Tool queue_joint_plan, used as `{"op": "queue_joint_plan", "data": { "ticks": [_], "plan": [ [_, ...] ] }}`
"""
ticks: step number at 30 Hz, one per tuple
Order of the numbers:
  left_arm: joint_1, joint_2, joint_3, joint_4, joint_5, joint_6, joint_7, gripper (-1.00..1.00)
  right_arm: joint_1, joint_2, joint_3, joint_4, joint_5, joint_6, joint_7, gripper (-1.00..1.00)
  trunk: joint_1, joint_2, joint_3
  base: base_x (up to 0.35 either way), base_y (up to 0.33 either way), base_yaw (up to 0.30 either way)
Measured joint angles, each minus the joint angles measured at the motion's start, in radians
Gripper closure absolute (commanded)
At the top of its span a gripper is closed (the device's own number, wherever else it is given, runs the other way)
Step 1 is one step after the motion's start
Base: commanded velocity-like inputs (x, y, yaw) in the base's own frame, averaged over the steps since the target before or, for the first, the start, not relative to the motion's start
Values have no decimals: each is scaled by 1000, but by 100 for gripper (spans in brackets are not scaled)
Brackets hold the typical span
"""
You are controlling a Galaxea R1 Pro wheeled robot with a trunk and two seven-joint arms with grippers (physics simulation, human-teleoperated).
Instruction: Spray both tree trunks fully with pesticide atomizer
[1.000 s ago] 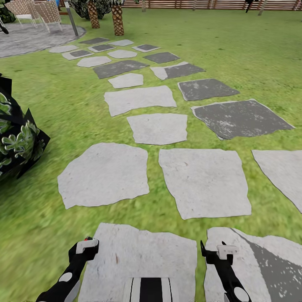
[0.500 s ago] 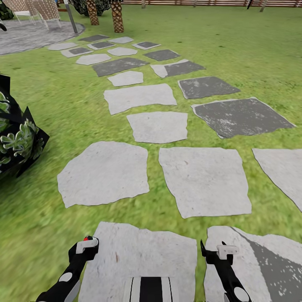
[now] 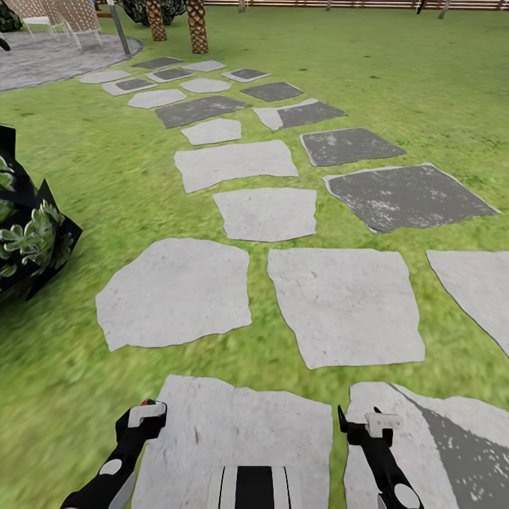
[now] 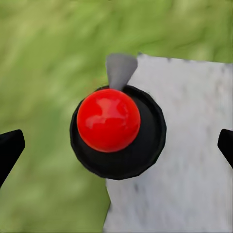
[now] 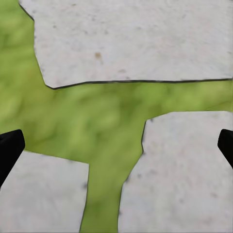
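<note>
The pesticide atomizer (image 4: 116,131) appears from above in the left wrist view: a red ball cap on a round black body with a grey nozzle. It stands at the edge of a pale stepping stone, beside grass. My left gripper (image 4: 116,145) hangs over it, open, with its fingertips (image 4: 9,150) wide apart and clear of the atomizer. In the head view a bit of its red cap (image 3: 147,402) peeks past the left gripper (image 3: 141,417). My right gripper (image 3: 367,424) is open over stone and grass, holding nothing. The trees' trunks are in view at the top of the head view.
Grey stepping stones (image 3: 346,304) run up the lawn toward a paved patio (image 3: 42,60) with chairs. Two scaly-trunked palms (image 3: 197,28) stand beside it. A dark leafy shrub (image 3: 28,233) sits at the left. A slatted wooden fence (image 3: 353,4) closes the far edge.
The head view shifted a little a second ago, sliding the far stones and palms up the picture. Both grippers and the atomizer stay as they were.
</note>
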Motion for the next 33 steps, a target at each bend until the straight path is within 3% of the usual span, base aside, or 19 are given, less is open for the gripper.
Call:
{"op": "queue_joint_plan", "data": {
  "ticks": [27,28,33],
  "plan": [
    [0,1,-1,0,0,-2,0,-100,0,0,1,0,0,0,0,-100,0,0,8,2,0,-11],
    [0,1,-1,0,0,-2,0,100,0,0,1,0,0,0,0,-100,0,0,8,0,0,0],
    [0,1,0,0,1,-3,-1,100,0,0,1,0,0,0,0,-100,0,0,8,0,0,0]
  ]
}}
